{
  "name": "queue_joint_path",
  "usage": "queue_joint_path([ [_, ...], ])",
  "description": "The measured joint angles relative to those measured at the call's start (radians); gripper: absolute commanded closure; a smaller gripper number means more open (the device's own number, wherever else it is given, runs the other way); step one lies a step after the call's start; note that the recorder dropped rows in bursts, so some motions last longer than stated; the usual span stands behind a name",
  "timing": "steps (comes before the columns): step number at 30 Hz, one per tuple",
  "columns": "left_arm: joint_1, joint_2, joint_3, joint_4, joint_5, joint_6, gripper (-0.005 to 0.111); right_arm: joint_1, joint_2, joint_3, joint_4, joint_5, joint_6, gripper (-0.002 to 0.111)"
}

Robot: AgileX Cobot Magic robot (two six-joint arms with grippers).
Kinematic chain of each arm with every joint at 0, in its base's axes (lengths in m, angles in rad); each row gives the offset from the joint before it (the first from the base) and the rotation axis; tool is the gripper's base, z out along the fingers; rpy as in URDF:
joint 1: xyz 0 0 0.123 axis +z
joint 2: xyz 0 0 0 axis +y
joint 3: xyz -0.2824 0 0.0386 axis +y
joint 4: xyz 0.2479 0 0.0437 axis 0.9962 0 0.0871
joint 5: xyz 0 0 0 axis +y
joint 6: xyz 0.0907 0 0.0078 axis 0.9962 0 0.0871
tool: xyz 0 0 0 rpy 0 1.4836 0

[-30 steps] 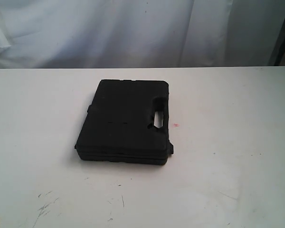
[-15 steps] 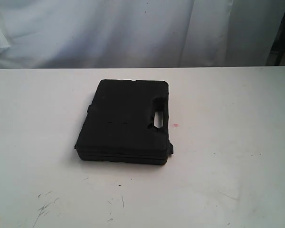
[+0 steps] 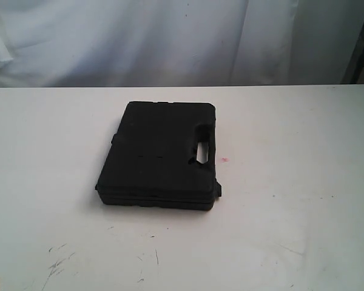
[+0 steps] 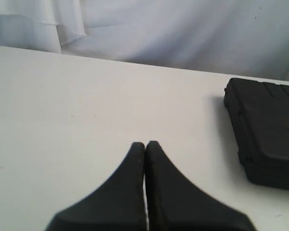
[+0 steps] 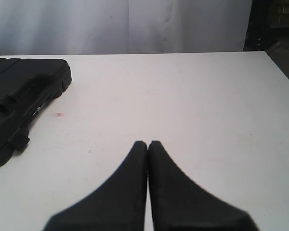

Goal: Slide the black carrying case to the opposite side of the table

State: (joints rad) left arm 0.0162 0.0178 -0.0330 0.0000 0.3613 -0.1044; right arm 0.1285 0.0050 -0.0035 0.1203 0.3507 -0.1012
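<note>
White table (image 3: pixel 303 230) — case (image 3: pixel 158 157) lies flat; left gripper (image 4: pixel 145 144), right gripper (image 5: pixel 148 143) pressed together

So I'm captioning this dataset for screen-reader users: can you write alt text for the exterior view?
A flat black case lies on a wide white table, its handle slot toward the right, a tiny red dot just past that edge. White cloth hangs behind.

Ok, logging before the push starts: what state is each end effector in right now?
Left end effector: closed, holding nothing, clear of the case.
Right end effector: closed, holding nothing.
</note>
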Motion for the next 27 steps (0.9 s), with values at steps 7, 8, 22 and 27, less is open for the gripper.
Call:
queue_joint_path([
  [7,0.000,-0.013,0.004,0.000,0.020,0.002,0.107,0.000,0.000,0.000,0.000,0.000,0.000,0.108],
  [8,0.000,-0.013,0.004,0.000,0.023,0.002,0.107,0.000,0.000,0.000,0.000,0.000,0.000,0.108],
  [22,0.000,-0.013,0.029,0.005,-0.026,0.073,0.107,0.000,0.000,0.000,0.000,0.000,0.000,0.108],
  [27,0.000,-0.013,0.029,0.005,-0.026,0.075,0.107,0.000,0.000,0.000,0.000,0.000,0.000,0.108],
])
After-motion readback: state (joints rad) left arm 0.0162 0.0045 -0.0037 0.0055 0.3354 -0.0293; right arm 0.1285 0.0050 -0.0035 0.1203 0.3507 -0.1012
